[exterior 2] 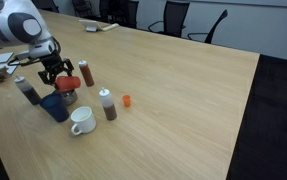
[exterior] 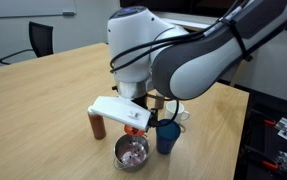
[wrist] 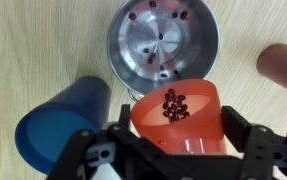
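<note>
My gripper (wrist: 176,128) is shut on an orange cup (wrist: 178,118), one black finger on each side of it. The cup is tipped forward, and a cluster of dark beans (wrist: 173,104) lies at its mouth. Just beyond the cup's rim, on the wooden table, stands a metal bowl (wrist: 163,42) with a few dark beans in it. In an exterior view the gripper (exterior: 133,118) hangs right over the bowl (exterior: 132,152). In the other, the cup (exterior 2: 66,83) shows below the gripper (exterior 2: 55,72).
A blue cup (wrist: 61,122) (exterior: 167,137) stands close beside the bowl. A brown bottle (exterior: 99,127) (wrist: 283,68) is on the bowl's other side. A white mug (exterior 2: 81,121), a white-capped bottle (exterior 2: 108,104), a dark bottle (exterior 2: 27,90) and a small orange piece (exterior 2: 126,100) stand nearby.
</note>
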{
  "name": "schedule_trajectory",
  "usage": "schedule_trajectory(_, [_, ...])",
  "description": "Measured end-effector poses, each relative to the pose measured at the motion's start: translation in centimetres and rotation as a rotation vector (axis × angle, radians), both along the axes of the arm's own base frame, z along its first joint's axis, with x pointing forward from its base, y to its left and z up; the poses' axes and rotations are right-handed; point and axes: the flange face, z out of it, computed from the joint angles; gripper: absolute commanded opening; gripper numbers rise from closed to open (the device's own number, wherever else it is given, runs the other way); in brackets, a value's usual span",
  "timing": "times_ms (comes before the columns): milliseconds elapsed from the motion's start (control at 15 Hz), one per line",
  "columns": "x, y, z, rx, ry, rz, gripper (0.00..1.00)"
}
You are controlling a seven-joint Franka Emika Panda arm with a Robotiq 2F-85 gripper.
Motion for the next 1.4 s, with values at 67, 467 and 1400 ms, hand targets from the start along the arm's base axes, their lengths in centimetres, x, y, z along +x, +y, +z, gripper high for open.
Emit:
schedule_trajectory(67, [-0.3, 0.4, 0.0, -0.008, -0.007, 0.013, 0.64])
schedule_trajectory(467, [-1.2, 1.8, 0.0, -0.042, -0.038, 0.067, 0.64])
schedule_trajectory(1400, [-0.8, 2.3, 0.9, -0.164, -0.175, 0.153, 0.64])
